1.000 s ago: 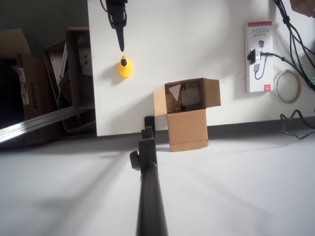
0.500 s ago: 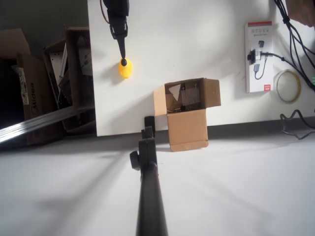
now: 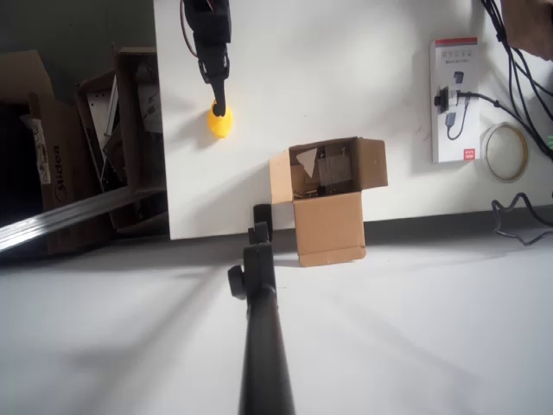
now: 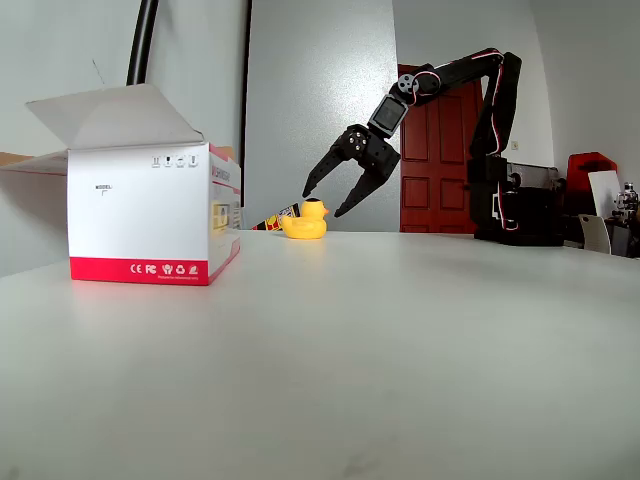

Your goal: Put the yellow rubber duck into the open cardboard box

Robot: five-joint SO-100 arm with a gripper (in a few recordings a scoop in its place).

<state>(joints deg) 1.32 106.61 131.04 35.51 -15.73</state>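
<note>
The yellow rubber duck (image 3: 219, 125) sits on the white table, left of the middle in the overhead view. The small brown open cardboard box (image 3: 327, 186) stands at the table's lower edge, below and to the right of the duck, flaps spread. My black gripper (image 3: 222, 107) reaches down from the top of that view, its tip overlapping the duck's head. In the fixed view the gripper (image 4: 324, 203) is open. Its two fingers (image 4: 318, 175) angle down just right of and above the duck (image 4: 305, 222), without closing on it.
A white-and-red package (image 3: 455, 99) lies at the right with cables (image 3: 517, 60) and a tape roll (image 3: 505, 151) beside it. The table's left edge (image 3: 158, 130) runs close to the duck, with larger cartons (image 3: 52, 156) beyond. A black pole (image 3: 261, 328) crosses the lower foreground.
The gripper has moved down the overhead picture from short of the duck to over its head. Duck and box have stayed put.
</note>
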